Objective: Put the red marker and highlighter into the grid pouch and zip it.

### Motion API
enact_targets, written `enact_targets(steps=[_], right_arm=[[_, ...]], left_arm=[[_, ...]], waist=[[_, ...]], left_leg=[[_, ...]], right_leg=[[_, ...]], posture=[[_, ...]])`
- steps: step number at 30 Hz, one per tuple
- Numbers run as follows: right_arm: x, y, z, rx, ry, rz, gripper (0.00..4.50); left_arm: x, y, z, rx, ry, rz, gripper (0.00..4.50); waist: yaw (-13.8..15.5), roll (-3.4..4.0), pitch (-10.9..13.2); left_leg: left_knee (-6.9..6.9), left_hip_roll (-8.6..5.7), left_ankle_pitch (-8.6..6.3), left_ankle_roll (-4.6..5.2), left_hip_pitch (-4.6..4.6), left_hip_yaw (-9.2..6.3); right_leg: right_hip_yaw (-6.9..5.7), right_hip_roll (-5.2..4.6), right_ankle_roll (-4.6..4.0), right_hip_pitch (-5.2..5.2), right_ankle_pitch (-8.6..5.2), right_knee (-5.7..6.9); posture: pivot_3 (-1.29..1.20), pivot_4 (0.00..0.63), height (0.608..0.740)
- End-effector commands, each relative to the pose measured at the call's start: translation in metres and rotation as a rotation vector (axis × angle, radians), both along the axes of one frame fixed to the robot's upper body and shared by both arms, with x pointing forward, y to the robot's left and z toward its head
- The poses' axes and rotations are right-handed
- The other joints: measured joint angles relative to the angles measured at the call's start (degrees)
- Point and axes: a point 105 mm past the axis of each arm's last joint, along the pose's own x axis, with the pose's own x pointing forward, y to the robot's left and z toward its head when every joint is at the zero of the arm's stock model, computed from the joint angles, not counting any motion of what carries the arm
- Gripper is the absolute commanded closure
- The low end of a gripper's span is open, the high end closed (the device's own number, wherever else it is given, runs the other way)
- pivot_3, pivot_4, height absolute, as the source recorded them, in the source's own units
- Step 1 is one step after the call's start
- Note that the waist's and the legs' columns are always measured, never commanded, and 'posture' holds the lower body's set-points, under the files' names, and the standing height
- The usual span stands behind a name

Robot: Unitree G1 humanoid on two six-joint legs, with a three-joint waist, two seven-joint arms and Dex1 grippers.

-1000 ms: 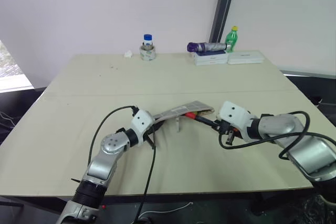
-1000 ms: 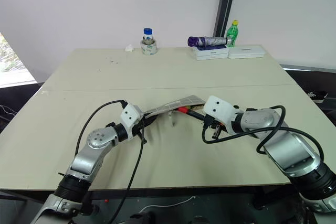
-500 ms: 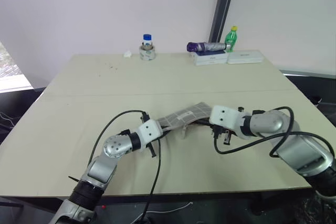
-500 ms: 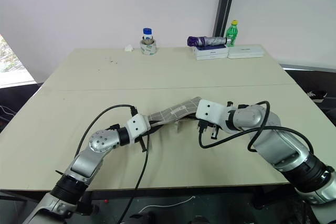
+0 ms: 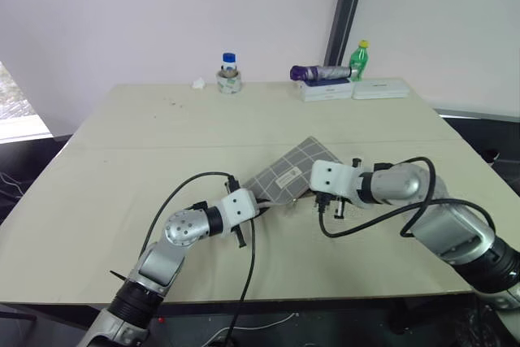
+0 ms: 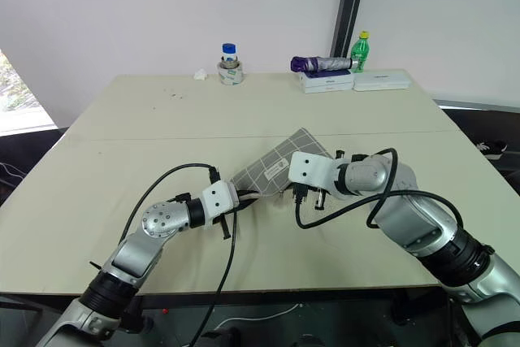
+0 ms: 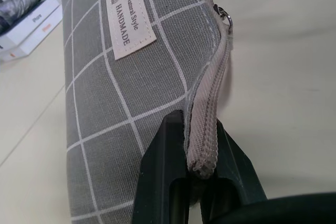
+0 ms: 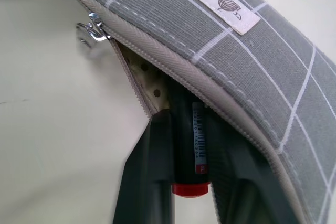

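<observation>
Now the grid pouch [image 5: 286,175] is lying more tilted between the two arms than a second ago, and the right hand [image 8: 190,182] has come closer to its open mouth. The left hand [image 7: 202,166] is pinching the zipper end of the pouch, fingers tight together on the cloth. The right hand's fingers are a little apart, and the red marker [image 8: 188,153] is sitting between them, mostly inside the pouch. The pouch is above the worktop [image 5: 162,136].
</observation>
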Motion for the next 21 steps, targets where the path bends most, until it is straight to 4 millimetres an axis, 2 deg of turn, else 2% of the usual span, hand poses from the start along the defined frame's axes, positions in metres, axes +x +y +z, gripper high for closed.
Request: enact_targets(steps=[1,2,6,8,10,15,21], right_arm=[[-0.006,0.002,0.037,0.094,-0.082,0.029,1.66],[-0.011,0.002,0.043,0.125,-0.076,0.042,1.19],[-0.023,-0.001,0.058,0.211,-0.066,0.067,1.19],[-0.031,-0.002,0.066,0.307,-0.044,0.076,1.19],[-0.034,-0.003,0.068,0.368,-0.023,0.069,1.19],[-0.04,0.014,0.038,0.528,0.132,0.03,1.19],[-0.012,0.021,0.018,0.752,0.153,-0.197,1.19]], left_arm=[[0.009,0.006,0.018,-0.094,0.021,0.05,4.5],[0.012,0.009,0.02,-0.121,0.041,0.07,4.5],[0.018,0.011,0.028,-0.196,0.091,0.106,4.5],[0.021,0.009,0.036,-0.276,0.155,0.117,4.5],[0.022,0.006,0.043,-0.329,0.202,0.114,4.5],[0.022,-0.007,0.052,-0.391,0.318,0.081,4.5],[0.024,-0.015,0.058,-0.437,0.405,0.078,4.5]], waist=[[0.0,0.01,0.0],[0.0,0.01,0.0],[0.0,0.01,0.0],[0.0,0.01,0.0],[0.1,0.0,0.0],[0.0,-0.01,0.0],[-0.1,0.0,0.0]], left_leg=[[0.0,0.0,0.0,0.0,0.0,0.0],[0.0,0.0,0.0,0.0,0.0,0.0],[0.01,0.01,0.0,0.0,0.01,-0.02],[0.02,0.01,0.0,0.0,0.02,-0.02],[0.06,0.01,0.0,0.0,0.02,-0.02],[0.12,0.01,0.0,0.01,0.02,-0.07],[0.11,0.03,0.03,-0.03,0.03,-0.07]], right_leg=[[0.0,0.0,0.0,0.01,0.0,0.0],[0.0,0.0,0.0,0.0,0.0,0.0],[-0.01,0.03,0.0,0.02,0.0,0.02],[-0.01,0.03,0.01,0.04,0.0,0.02],[-0.01,0.02,0.01,0.06,0.0,0.04],[-0.04,0.04,0.01,0.09,0.0,0.09],[0.02,0.11,0.0,0.01,0.01,0.2]], posture=[[0.0,0.15,0.74],[0.0,0.15,0.74],[0.0,0.15,0.74],[0.0,0.15,0.74],[0.0,0.15,0.74],[0.0,0.15,0.74],[0.0,0.15,0.74]])
